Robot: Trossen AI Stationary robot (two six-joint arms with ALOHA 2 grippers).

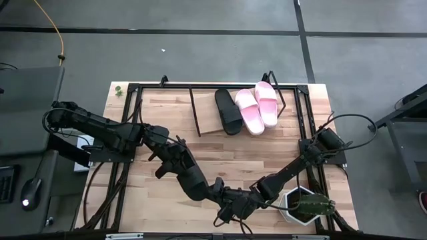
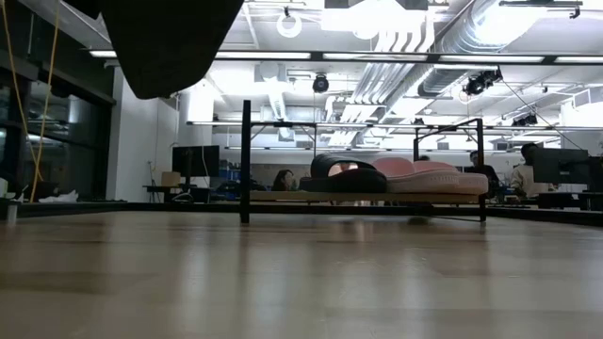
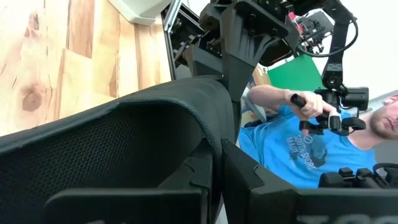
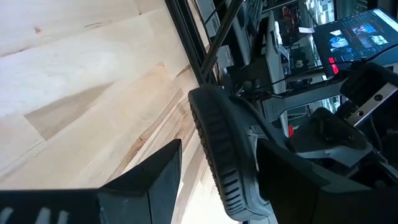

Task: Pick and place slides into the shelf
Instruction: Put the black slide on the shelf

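One matte black slide (image 1: 200, 183) is held up over the table's near middle, between my two grippers. My left gripper (image 1: 179, 168) is shut on it. My right gripper (image 1: 230, 203) is open at its other end, and the sole's ribbed rim (image 4: 221, 155) stands between its fingers. The shelf (image 1: 207, 127) stands at the far edge of the table. The other black slide (image 1: 229, 111) and two pink slides (image 1: 257, 107) lie on it sole down. In the low view the shelf's frame (image 2: 247, 160) shows far off, with the slides (image 2: 396, 177) on it. My left gripper (image 3: 214, 180) pinches the black slide by the edge of its wide strap (image 3: 155, 118). The slide is lifted clear of the table. My right gripper (image 4: 217, 186) has one finger (image 4: 292, 180) close against the sole's rim and the other (image 4: 155, 180) apart from it. Whether it touches the rim, I cannot tell.
A white pot with a green plant (image 1: 303, 205) stands at the near right corner, beside my right arm. The black table frame (image 1: 130, 127) runs along both sides. A person in a blue shirt (image 3: 298, 149) stands beyond the near edge. Bare wood (image 1: 253, 157) lies between the held slide and the shelf.
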